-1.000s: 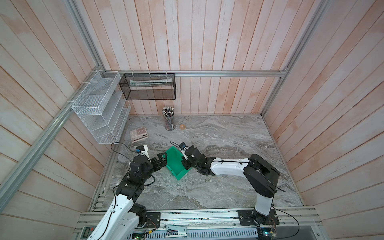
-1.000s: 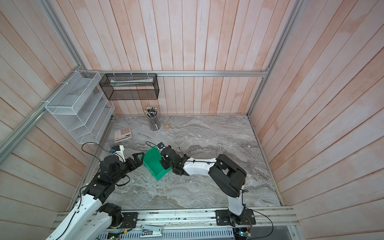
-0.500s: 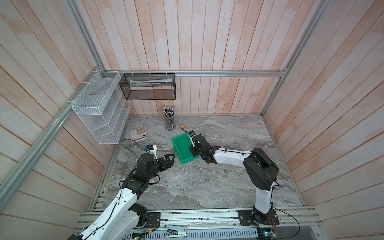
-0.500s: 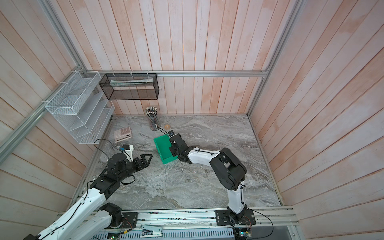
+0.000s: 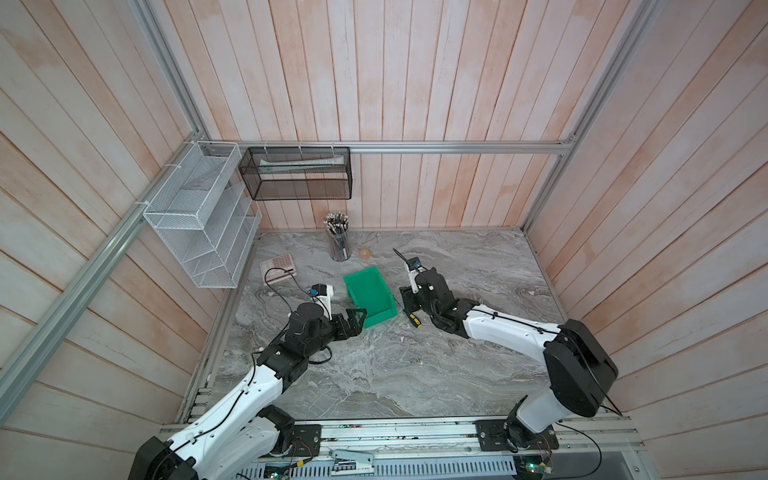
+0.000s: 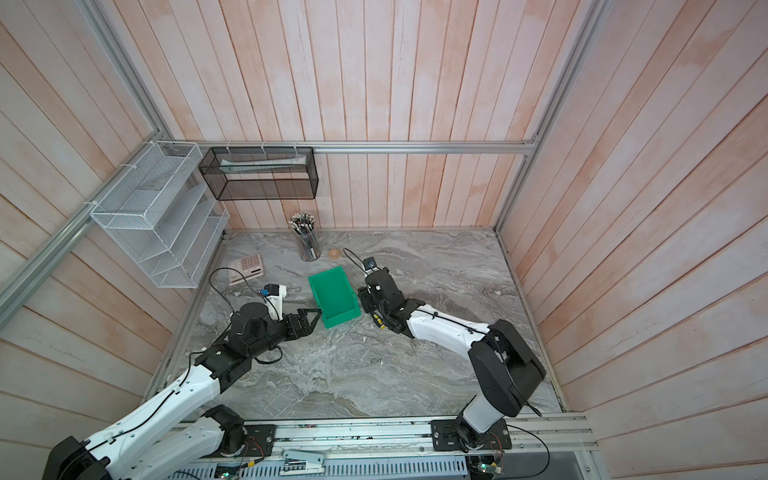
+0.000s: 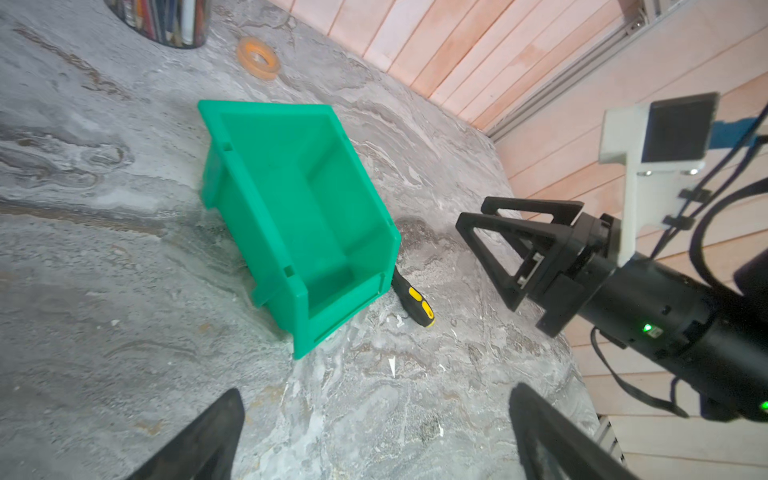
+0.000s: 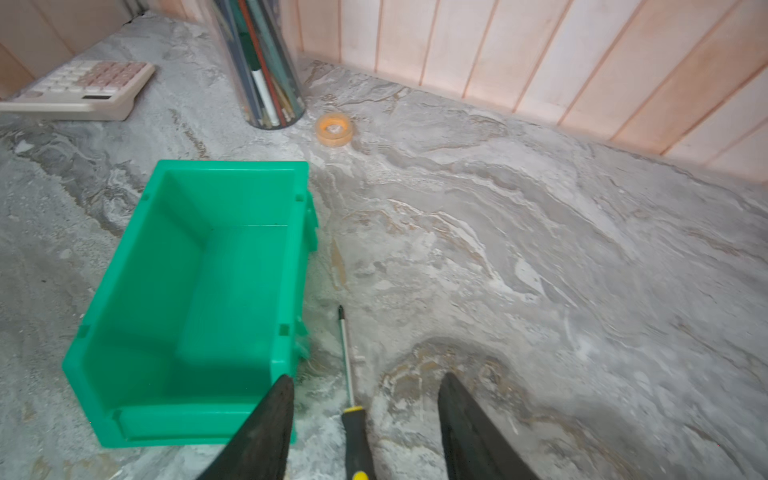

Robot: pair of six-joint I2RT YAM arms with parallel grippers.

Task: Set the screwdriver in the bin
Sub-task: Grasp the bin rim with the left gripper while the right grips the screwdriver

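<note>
black and yellow, the handle of the screwdriver [image 8: 351, 395] is the nearest thing in the right wrist view. it lies flat on the grey marble table [image 8: 540, 249], outside the bin [image 8: 232, 166], with its thin shaft pointing away from the robot along the bin's right wall. shaft and wall are just beside each other; i cannot tell if they touch.

the right gripper [image 8: 365, 376] hovers over the handle. its jaws are partly open, one finger on each side of the handle, and they hold nothing. the left gripper [image 7: 376, 390] is near the front left corner of the bin, jaws wide apart and also empty.

i judge that the step now is to grasp the tool. to do it well, the right gripper should go straight down and close across the thick handle, not on the thin shaft, which may slip or roll. the finger on the bin side has little room, so it could catch the green rim and push the bin away. after closing, it is better to lift higher than the rim, turn the tool along the bin's length, and open low inside.

farther back are an orange tape ring [image 8: 333, 129], a cup of pens [image 8: 266, 83] and a calculator [image 8: 83, 83], all well apart from this work.
</note>
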